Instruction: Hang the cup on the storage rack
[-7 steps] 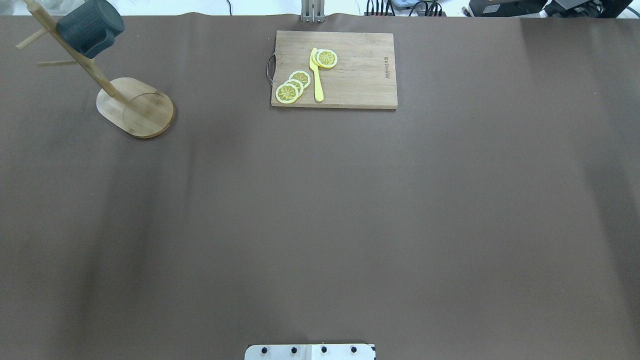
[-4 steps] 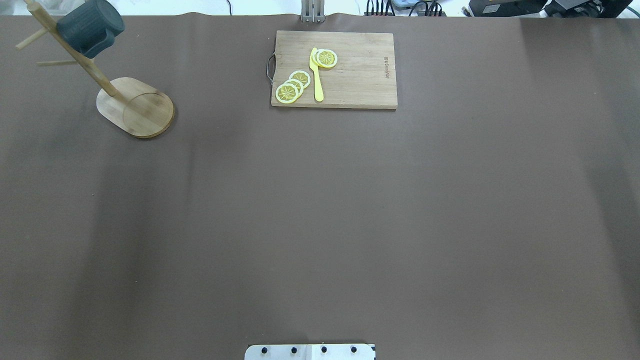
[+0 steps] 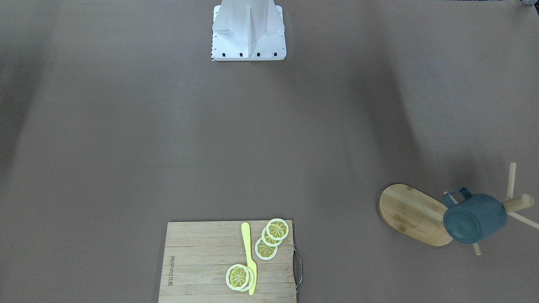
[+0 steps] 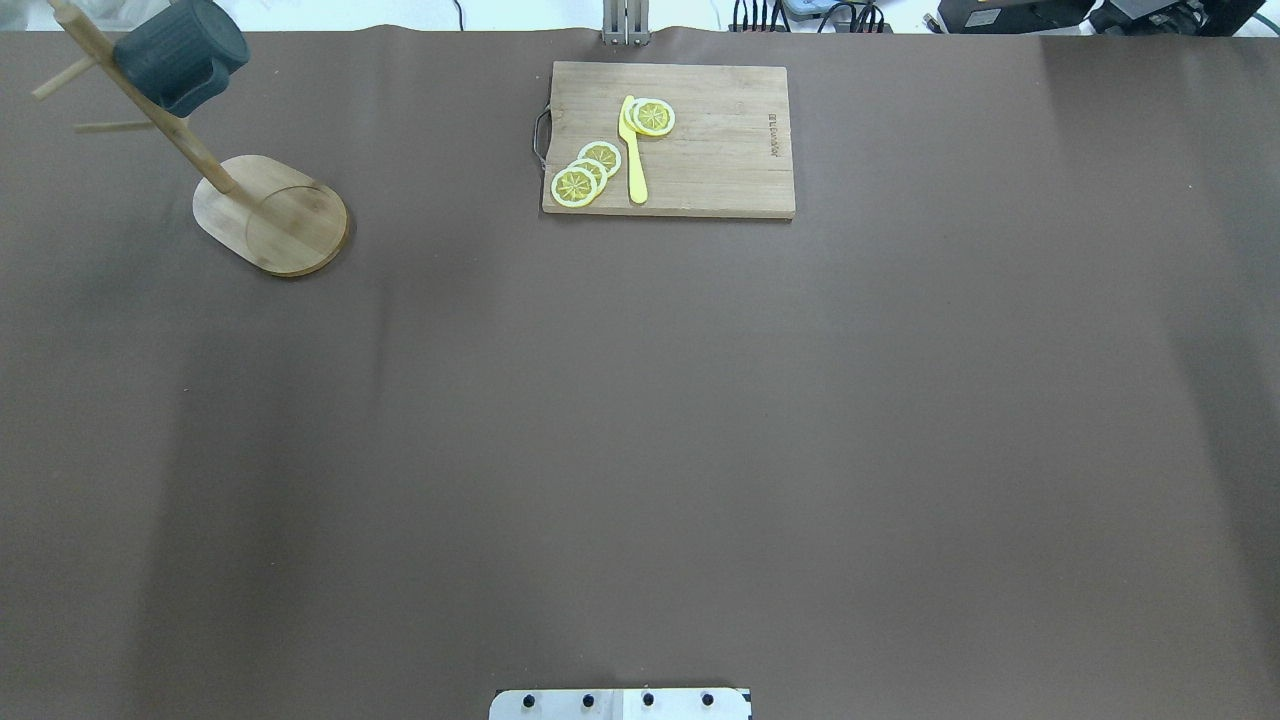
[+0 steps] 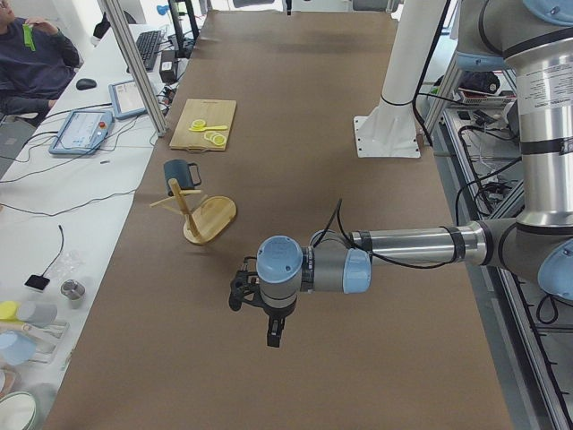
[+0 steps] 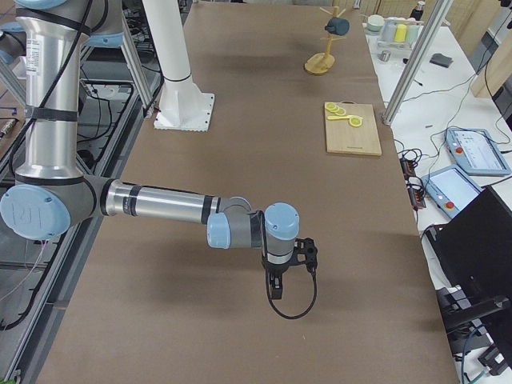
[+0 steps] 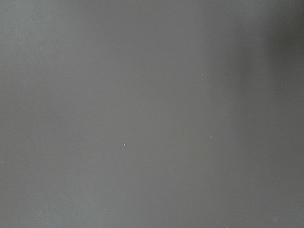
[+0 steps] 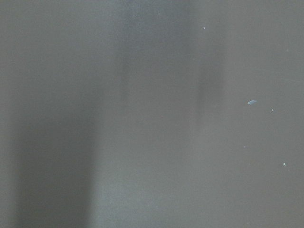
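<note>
One cup (image 3: pixel 473 223) hangs tilted on the storage rack (image 3: pixel 410 212); a jolt might slide it off. Left gripper (image 5: pixel 273 337), right gripper (image 6: pixel 274 286): fingers, we cannot tell.

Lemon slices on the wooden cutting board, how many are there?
5. Three slices overlap beside the yellow plastic knife, at the handle end of the wooden board; two stacked on the knife's other side. More could hide underneath.

Cup (image 4: pixel 178 55) hangs on storage rack (image 4: pixel 270 215), well apart from cutting board (image 4: pixel 720 150)
</note>
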Controlling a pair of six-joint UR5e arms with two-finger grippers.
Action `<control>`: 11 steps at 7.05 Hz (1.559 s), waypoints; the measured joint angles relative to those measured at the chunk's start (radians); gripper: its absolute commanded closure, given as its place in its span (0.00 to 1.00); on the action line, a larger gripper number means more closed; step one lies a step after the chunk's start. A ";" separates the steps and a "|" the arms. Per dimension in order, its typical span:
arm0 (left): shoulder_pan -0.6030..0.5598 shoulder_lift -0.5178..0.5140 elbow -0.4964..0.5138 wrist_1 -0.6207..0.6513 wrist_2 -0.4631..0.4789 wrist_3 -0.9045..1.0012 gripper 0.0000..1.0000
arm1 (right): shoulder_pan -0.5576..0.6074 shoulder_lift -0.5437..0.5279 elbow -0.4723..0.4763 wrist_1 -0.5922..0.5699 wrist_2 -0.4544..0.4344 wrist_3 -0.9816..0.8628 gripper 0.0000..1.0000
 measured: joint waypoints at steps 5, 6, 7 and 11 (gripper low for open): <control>-0.002 0.002 -0.009 -0.008 0.002 0.006 0.01 | 0.000 0.001 0.010 -0.003 -0.008 -0.001 0.00; -0.001 0.002 -0.015 -0.008 0.002 0.007 0.01 | 0.000 0.001 0.011 -0.002 -0.008 -0.001 0.00; -0.001 0.002 -0.017 -0.007 0.002 0.008 0.01 | 0.000 0.001 0.011 -0.001 -0.011 0.000 0.00; -0.001 0.001 -0.019 -0.010 0.002 0.008 0.01 | 0.000 0.003 0.012 0.000 -0.010 0.001 0.00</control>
